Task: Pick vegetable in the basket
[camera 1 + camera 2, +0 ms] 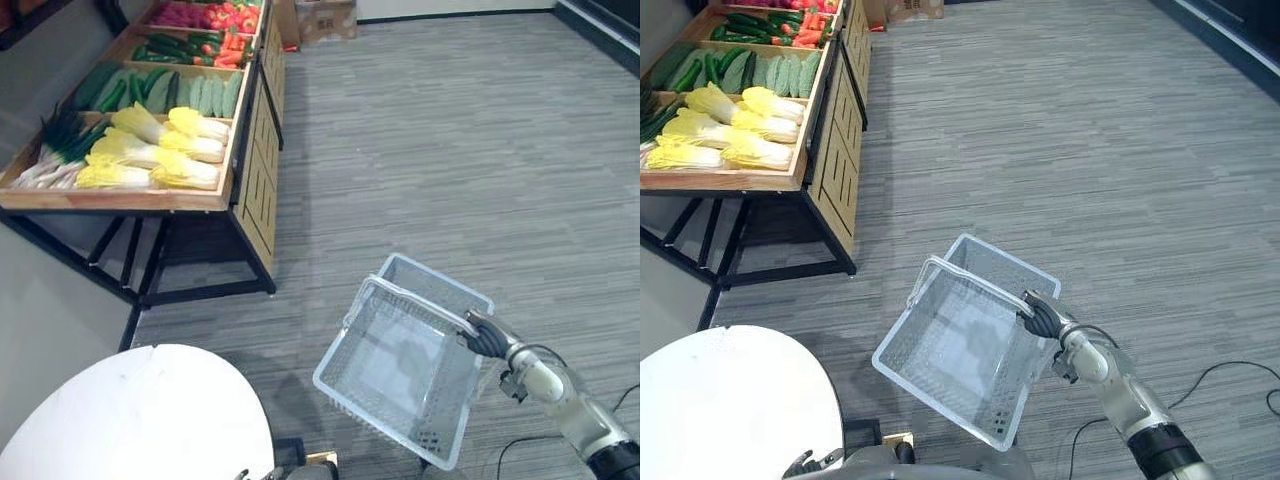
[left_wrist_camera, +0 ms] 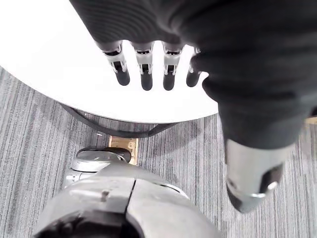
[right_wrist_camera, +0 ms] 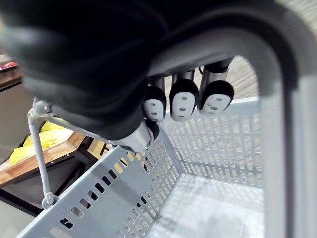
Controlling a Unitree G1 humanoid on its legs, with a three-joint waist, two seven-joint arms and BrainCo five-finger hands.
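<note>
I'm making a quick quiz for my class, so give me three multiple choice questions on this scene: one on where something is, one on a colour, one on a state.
1. Where do the napa cabbages lie? A on the carpet; B on the wooden stand; C on a chair.
2. What colour is the round table? A white; B black; C red.
3. The mesh basket is: A full of vegetables; B empty, its handle held by the right robot hand; C upside down.
Answers: B, they lie in the stand's nearest compartment; A, its top is plain white; B, fingers curl round the handle and nothing lies inside.
</note>
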